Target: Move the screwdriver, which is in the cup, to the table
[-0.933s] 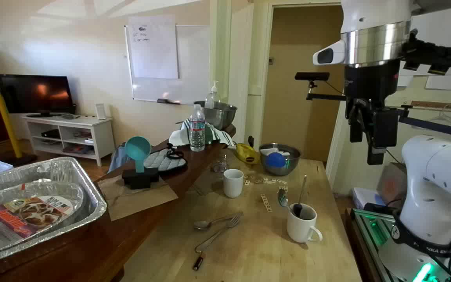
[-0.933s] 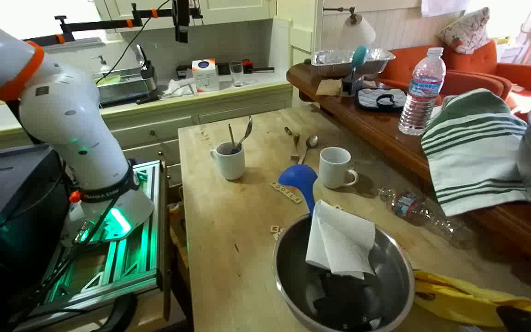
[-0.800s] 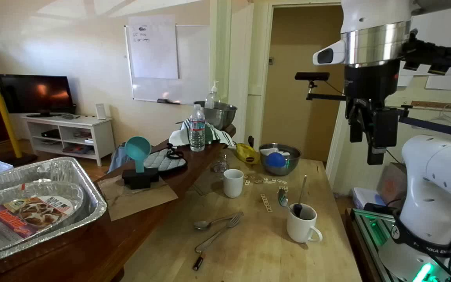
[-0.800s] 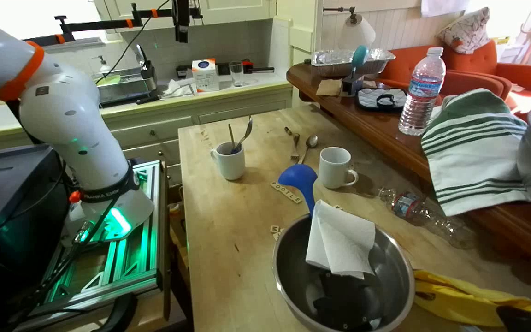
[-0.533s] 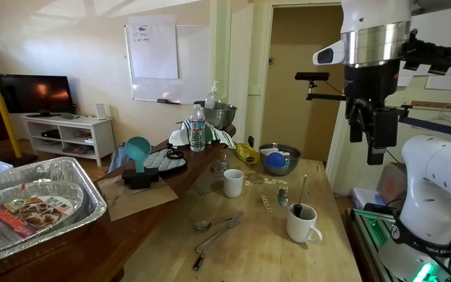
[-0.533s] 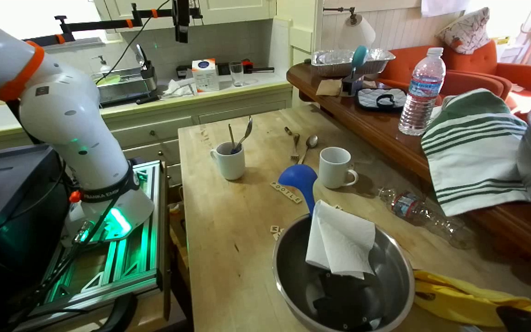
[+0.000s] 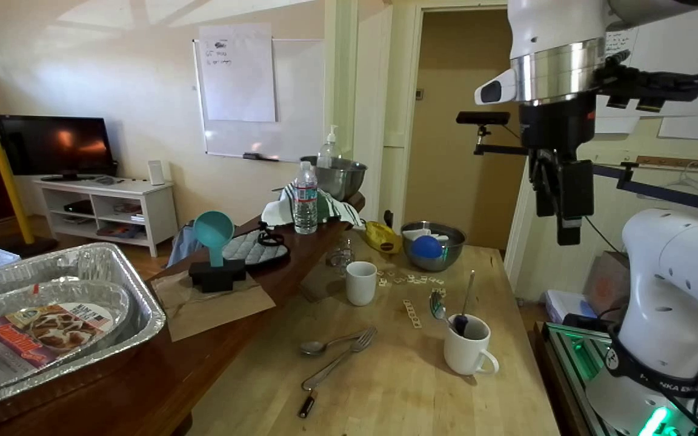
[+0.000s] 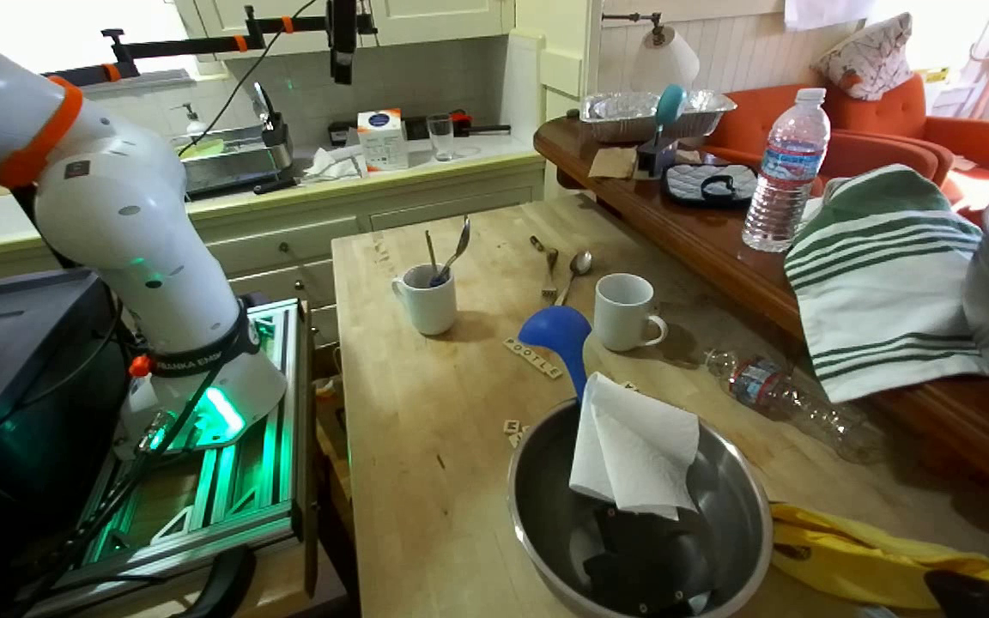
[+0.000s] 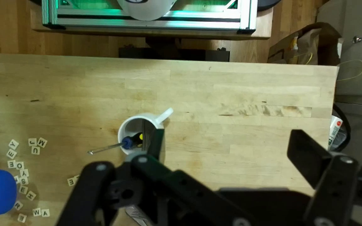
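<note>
Letter tiles [image 8: 532, 358] on the table [image 8: 409, 481] spell "POOTLE", and a band [image 8: 203, 354] on the arm [image 8: 147, 232] seemingly reads "FRANKA EM"

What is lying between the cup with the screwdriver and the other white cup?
A row of letter tiles lies on the table between them, as an exterior view shows.

- In an exterior view, behind the dark wooden ledge [image 7: 197, 357]: cream wall [image 7: 149, 115] streaked with light, carrying a whiteboard [image 7: 298, 91].
- Left of the ledge: flat-screen television [image 7: 55, 145] on a white TV cabinet [image 7: 162, 215], wooden floor [image 7: 151, 263].
- Right of the ledge: pale-framed doorway [image 7: 461, 194].
- In an exterior view, across the ledge: orange armchairs [image 8: 881, 156], glare beyond; left of it: kitchen counter [image 8: 494, 149] over drawers [image 8: 323, 240], tiled backsplash [image 8: 460, 77].
</note>
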Controlling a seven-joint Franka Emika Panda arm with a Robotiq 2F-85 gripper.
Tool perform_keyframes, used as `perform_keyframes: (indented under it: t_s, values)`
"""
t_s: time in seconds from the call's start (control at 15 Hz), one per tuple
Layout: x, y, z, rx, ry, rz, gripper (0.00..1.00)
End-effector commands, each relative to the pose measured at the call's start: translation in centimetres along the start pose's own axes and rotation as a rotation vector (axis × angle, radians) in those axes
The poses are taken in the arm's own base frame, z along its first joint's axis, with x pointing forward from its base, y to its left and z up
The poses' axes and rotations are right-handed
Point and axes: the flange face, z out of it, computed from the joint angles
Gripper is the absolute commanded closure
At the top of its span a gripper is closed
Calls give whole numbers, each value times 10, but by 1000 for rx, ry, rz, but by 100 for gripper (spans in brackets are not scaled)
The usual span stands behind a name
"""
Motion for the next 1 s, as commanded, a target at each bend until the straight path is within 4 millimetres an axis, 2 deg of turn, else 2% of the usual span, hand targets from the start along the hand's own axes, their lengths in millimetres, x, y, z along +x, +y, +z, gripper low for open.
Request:
perform_keyframes:
  t_s: [0.0,0.2,0.4,0.73,0.93]
  values:
    - [-2,50,14,128,-87,-5,0]
    - [8,93,32,185,-82,6,0]
    - [22,128,51,194,-33,75,0]
    - [54,154,94,198,49,123,0]
    - [57,163,126,197,-11,66,0]
